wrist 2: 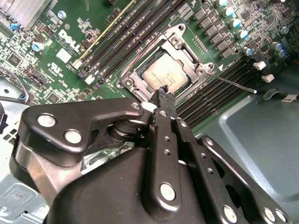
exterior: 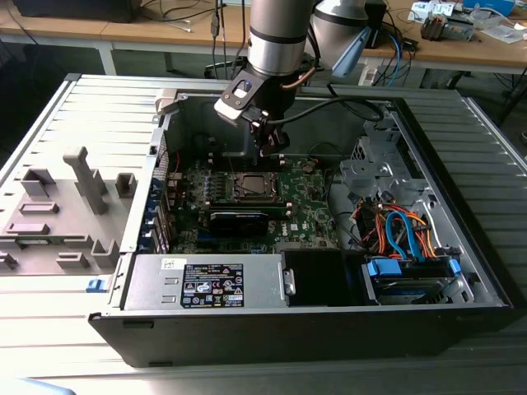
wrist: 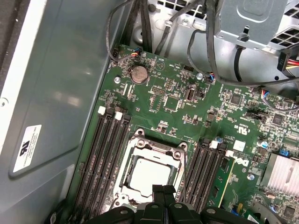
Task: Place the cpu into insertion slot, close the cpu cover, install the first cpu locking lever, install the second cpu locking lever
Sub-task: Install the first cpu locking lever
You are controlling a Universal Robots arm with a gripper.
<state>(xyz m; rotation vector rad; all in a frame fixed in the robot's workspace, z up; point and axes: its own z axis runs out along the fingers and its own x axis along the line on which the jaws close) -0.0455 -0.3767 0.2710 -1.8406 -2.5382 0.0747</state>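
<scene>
Wooden desks (exterior: 82,37) strung with cables behind. Grey ribbed counter (exterior: 486,148) carries an open computer case (exterior: 329,321). Tool (exterior: 273,150) closed on nothing, hanging over the board. Cpu (wrist: 148,173) lies flat in the insertion slot (wrist: 121,173), beneath the tool.

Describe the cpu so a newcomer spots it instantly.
Start at the green motherboard inside the computer case. Between its banks of long black memory slots sits the silvery cpu cover; the cpu is the plain grey square in its window.
</scene>
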